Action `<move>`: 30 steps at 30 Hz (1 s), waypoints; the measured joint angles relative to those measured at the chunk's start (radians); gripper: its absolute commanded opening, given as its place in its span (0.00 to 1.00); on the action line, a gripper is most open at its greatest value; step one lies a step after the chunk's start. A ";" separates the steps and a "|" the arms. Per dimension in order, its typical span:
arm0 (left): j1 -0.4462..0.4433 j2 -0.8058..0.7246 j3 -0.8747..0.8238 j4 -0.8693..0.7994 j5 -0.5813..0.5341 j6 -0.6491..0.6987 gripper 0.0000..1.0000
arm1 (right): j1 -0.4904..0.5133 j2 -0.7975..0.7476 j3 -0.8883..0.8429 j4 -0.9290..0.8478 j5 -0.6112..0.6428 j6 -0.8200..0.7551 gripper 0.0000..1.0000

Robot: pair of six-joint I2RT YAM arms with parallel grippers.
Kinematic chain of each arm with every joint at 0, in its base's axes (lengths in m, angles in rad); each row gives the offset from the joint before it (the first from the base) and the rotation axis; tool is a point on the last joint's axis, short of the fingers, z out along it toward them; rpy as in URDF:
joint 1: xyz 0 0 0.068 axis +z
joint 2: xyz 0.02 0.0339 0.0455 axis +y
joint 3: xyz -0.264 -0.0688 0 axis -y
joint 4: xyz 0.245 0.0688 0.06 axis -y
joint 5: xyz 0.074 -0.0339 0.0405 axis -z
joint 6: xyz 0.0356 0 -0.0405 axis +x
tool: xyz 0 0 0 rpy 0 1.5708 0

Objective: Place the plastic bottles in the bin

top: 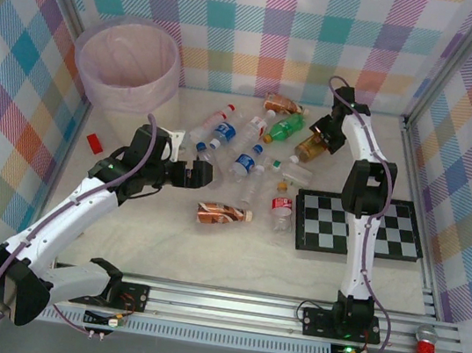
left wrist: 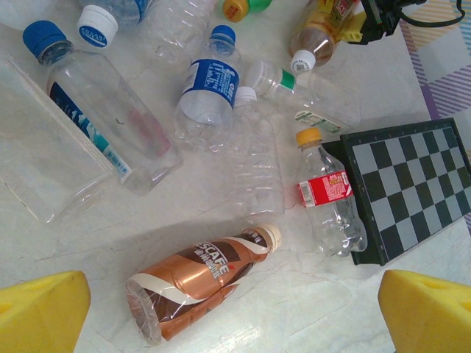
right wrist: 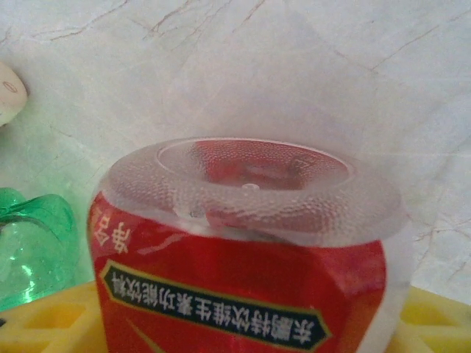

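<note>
Several plastic bottles (top: 243, 155) lie scattered mid-table, right of the pale bin (top: 128, 63) with its pinkish liner at the back left. My left gripper (top: 199, 174) hangs open over them. Its yellow fingers (left wrist: 40, 312) stand wide apart, with a brown-wrapped coffee bottle (left wrist: 199, 283) lying on the table between them, untouched. My right gripper (top: 320, 138) is at the back of the pile. Its jaws hug both sides of a red-labelled bottle (right wrist: 243, 265) whose clear base points away, beside a green bottle (right wrist: 33, 246).
A black-and-white checkerboard (top: 357, 226) lies flat at the right, its corner against a red-labelled clear bottle (left wrist: 327, 195). A small red block (top: 94, 141) sits near the left wall. Plaid walls close the table on three sides.
</note>
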 measured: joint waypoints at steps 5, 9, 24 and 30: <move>0.000 0.004 0.000 0.011 0.040 -0.012 1.00 | -0.012 -0.097 -0.099 0.012 0.011 -0.040 0.60; -0.002 0.023 0.000 0.065 0.109 -0.040 1.00 | -0.013 -0.265 -0.234 0.050 0.004 -0.089 0.59; -0.178 0.152 0.068 0.331 0.209 -0.107 1.00 | 0.203 -0.838 -0.698 0.169 -0.232 -0.230 0.57; -0.225 0.205 0.079 0.369 0.206 -0.098 1.00 | 0.290 -0.920 -0.858 0.234 -0.343 -0.187 0.58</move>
